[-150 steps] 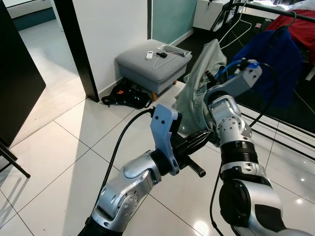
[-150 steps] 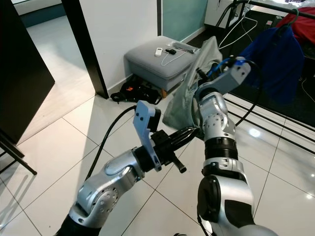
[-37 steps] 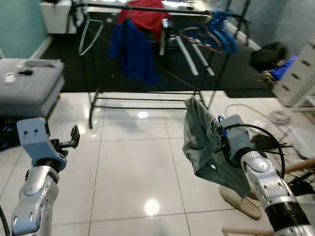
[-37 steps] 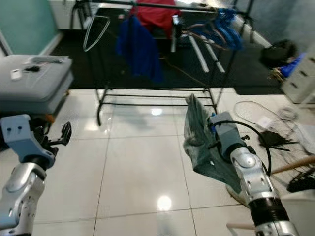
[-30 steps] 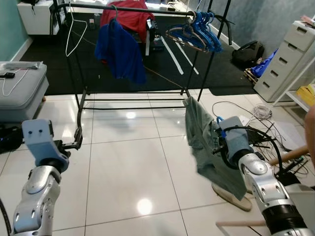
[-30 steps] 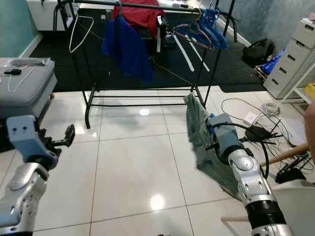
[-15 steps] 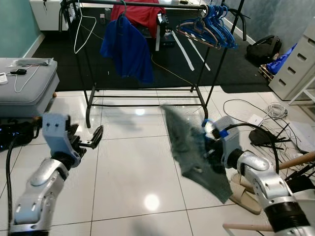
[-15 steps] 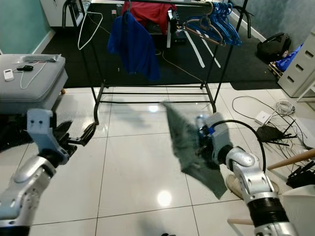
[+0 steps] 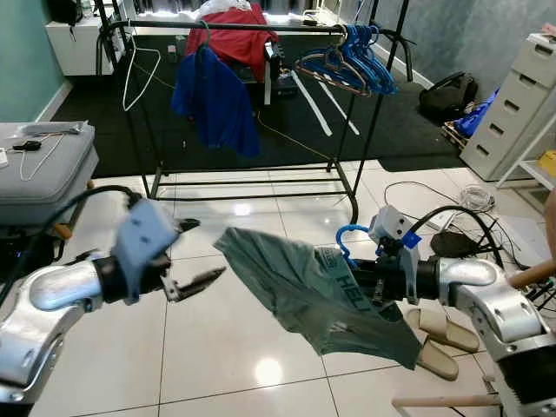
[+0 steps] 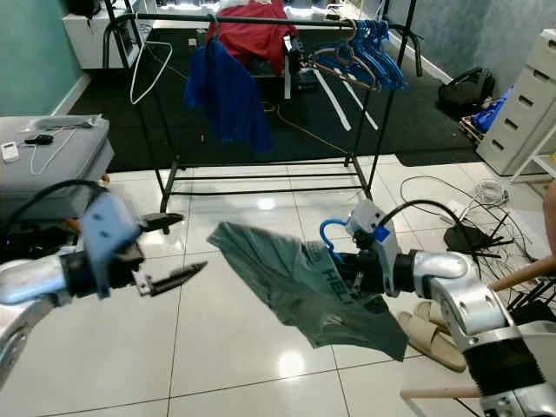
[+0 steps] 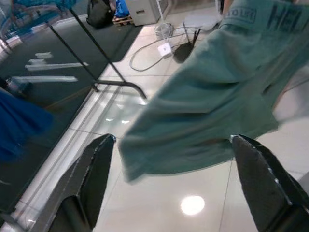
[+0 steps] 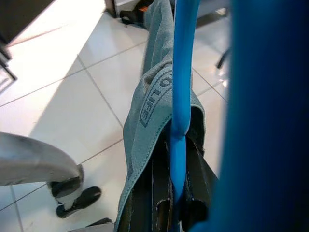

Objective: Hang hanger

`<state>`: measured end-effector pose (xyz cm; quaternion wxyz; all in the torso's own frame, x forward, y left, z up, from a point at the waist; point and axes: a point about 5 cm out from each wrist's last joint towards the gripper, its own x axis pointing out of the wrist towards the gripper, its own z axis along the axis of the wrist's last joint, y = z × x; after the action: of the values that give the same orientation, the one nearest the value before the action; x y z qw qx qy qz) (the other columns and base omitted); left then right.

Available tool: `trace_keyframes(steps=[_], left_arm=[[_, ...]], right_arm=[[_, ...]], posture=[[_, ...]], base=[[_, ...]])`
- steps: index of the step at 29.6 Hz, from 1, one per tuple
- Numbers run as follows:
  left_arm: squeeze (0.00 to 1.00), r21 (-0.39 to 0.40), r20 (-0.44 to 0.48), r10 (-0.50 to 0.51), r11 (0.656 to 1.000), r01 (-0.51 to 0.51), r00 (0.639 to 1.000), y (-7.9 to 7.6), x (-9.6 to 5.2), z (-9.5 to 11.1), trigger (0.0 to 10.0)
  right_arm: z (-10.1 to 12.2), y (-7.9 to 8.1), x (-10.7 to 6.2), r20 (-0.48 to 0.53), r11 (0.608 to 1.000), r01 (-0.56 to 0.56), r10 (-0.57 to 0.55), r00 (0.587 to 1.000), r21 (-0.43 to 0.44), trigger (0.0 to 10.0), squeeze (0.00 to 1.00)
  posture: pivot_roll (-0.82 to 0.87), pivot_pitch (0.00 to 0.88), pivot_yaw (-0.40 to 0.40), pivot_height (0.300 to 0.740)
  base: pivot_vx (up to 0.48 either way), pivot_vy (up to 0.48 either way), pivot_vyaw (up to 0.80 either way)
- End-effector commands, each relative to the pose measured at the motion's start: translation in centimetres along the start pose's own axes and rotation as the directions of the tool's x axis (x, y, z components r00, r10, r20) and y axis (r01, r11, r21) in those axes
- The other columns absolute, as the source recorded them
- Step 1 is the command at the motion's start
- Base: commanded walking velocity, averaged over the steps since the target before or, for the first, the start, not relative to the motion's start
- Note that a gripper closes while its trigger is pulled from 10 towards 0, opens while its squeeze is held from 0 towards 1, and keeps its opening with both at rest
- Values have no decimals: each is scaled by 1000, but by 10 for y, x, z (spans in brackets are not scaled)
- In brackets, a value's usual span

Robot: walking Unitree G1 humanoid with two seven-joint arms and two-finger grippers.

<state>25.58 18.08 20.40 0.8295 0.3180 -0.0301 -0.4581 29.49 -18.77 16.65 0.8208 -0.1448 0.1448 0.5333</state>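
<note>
Above the white tiled floor (image 9: 252,365), the right gripper (image 9: 375,280) clamps a blue hanger (image 9: 345,243) draped with a green garment (image 9: 304,291); the left gripper (image 9: 193,256) gapes wide beside it.

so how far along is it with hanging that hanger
Done: the green shirt is on the blue hanger, and the right gripper is shut on it. In hand: the robot faces the clothes rail, its open left gripper near the shirt's edge. Left: hooking the hanger onto the rail.

Home, bedroom/dressing area round me: garment rack (image 9: 252,26) w/ clothes, white drawer unit (image 9: 512,104), grey ottoman (image 9: 39,174), slippers (image 9: 439,334), tiled floor (image 9: 217,365).
</note>
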Motion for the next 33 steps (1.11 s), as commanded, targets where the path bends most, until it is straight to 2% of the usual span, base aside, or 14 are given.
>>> trace_keyframes(steps=[1, 2, 4, 6, 9, 11, 18, 24, 27, 29, 30, 31, 32, 33], left_arm=[[0, 153, -104, -112, 980, 127, 988, -14, 9, -8, 10000], [0, 153, -104, -112, 980, 127, 988, -14, 9, -8, 10000], [0, 247, -110, -220, 939, 241, 969, -32, 24, -3, 10000], [0, 247, -110, -220, 939, 241, 969, -32, 24, -3, 10000], [0, 313, -106, -298, 896, 316, 949, -43, 36, 7, 10000], [0, 335, -117, -331, 874, 351, 936, -47, 37, 9, 10000], [0, 374, -161, -352, 843, 387, 922, -50, 40, 7, 10000], [0, 363, -199, -362, 836, 412, 911, -51, 39, 3, 10000], [0, 330, -287, -386, 819, 469, 876, -51, 36, -4, 10000], [0, 332, -305, -382, 816, 473, 873, -49, 36, -6, 10000], [0, 331, -309, -374, 820, 467, 875, -48, 38, -6, 7255], [0, 331, -309, -374, 820, 467, 875, -48, 38, -6, 7255], [0, 328, -315, -368, 823, 464, 875, -47, 39, -7, 5020], [0, 326, -319, -369, 823, 466, 873, -48, 39, -8, 3686]], right_arm=[[-1, 8, 5, -51, 997, -66, 64, 997, -36, 10000, 0], [-1, 8, 5, -51, 997, -66, 64, 997, -36, 10000, 0], [-1, 18, 16, -89, 989, -132, 126, 988, -65, 10000, 0], [-1, 18, 16, -89, 989, -132, 126, 988, -65, 10000, 0], [6, 32, 31, -74, 974, -214, 209, 975, -74, 10000, 0], [9, 37, 35, -67, 968, -237, 232, 970, -81, 10000, 0], [14, 37, 40, -64, 970, -225, 220, 973, -93, 10000, 0], [15, 39, 42, -63, 968, -230, 225, 972, -97, 10000, 0], [21, 40, 45, -51, 966, -233, 229, 972, -111, 10000, 0], [23, 40, 46, -45, 965, -234, 230, 972, -115, 10000, 0], [25, 42, 48, -36, 965, -236, 233, 972, -116, 10000, 0], [25, 42, 48, -36, 965, -236, 233, 972, -116, 10000, 0], [27, 43, 49, -27, 964, -239, 237, 971, -116, 10000, 0], [27, 43, 50, -25, 963, -242, 241, 970, -117, 10000, 0]], posture=[[-53, 24, -41, 740], [-53, 24, -41, 740], [-49, 25, -41, 740], [-49, 25, -41, 740], [-47, 24, -37, 740], [-49, 27, -30, 740], [-41, 29, -25, 740], [-39, 33, -25, 740], [-35, 60, -18, 740], [-35, 71, -12, 740], [-33, 75, -14, 740], [-33, 75, -14, 740], [-33, 71, -13, 740], [-34, 81, -12, 740]], base=[[0, 0, 0], [0, 0, 0], [0, 0, 0], [0, 0, 0], [0, 0, 0], [0, 0, 0], [0, 0, 0], [0, 0, 0], [0, 0, 0], [0, 0, 0], [0, 0, 0], [0, 0, 0], [0, 0, 0], [0, 0, 0]])
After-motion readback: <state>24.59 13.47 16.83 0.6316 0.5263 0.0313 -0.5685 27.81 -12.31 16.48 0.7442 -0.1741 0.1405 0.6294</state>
